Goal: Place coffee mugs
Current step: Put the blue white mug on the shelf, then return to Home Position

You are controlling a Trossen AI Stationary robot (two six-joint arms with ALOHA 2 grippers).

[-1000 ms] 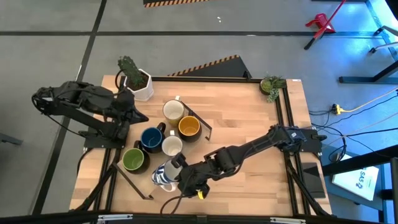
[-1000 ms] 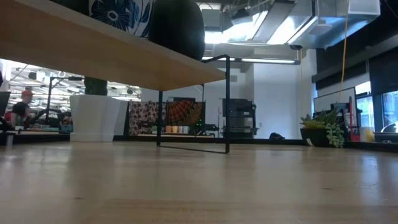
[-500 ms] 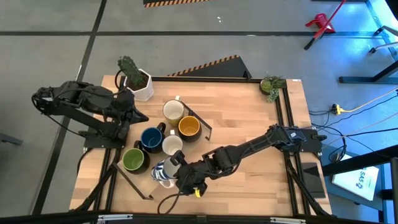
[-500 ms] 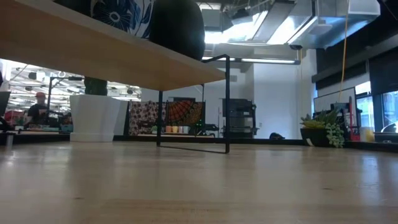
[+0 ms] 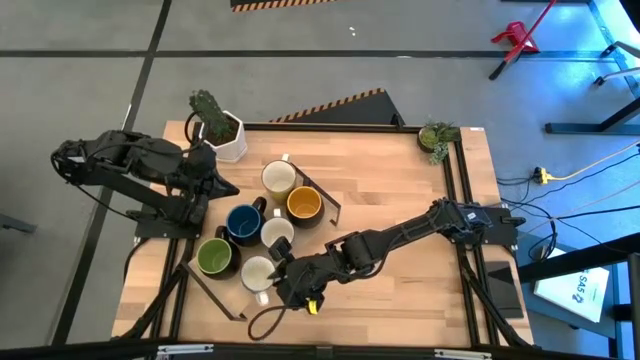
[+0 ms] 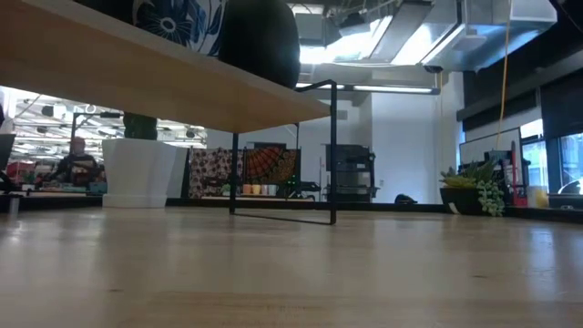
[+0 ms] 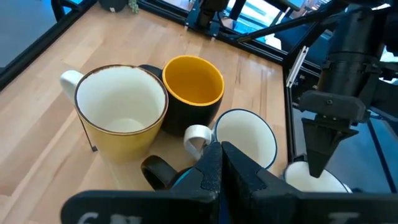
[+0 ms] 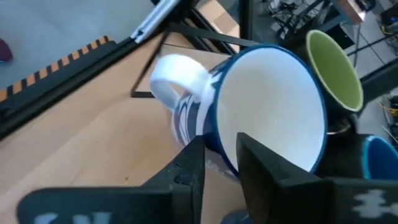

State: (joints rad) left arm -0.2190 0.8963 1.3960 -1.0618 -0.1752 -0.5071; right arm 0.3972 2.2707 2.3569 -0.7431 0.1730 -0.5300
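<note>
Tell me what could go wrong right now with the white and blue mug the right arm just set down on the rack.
1. The right gripper still straddles the rim of the white and blue mug; pulling away at an angle could drag or tip it.
2. That mug sits tight against the green mug and the small white mug, so a nudge could knock them.
3. It stands near the rack's front edge and might slide off.

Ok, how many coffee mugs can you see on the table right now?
6, clustered together: cream mug, yellow-orange mug, dark blue mug, white mug, green mug, and a white patterned mug nearest the front edge.
</note>
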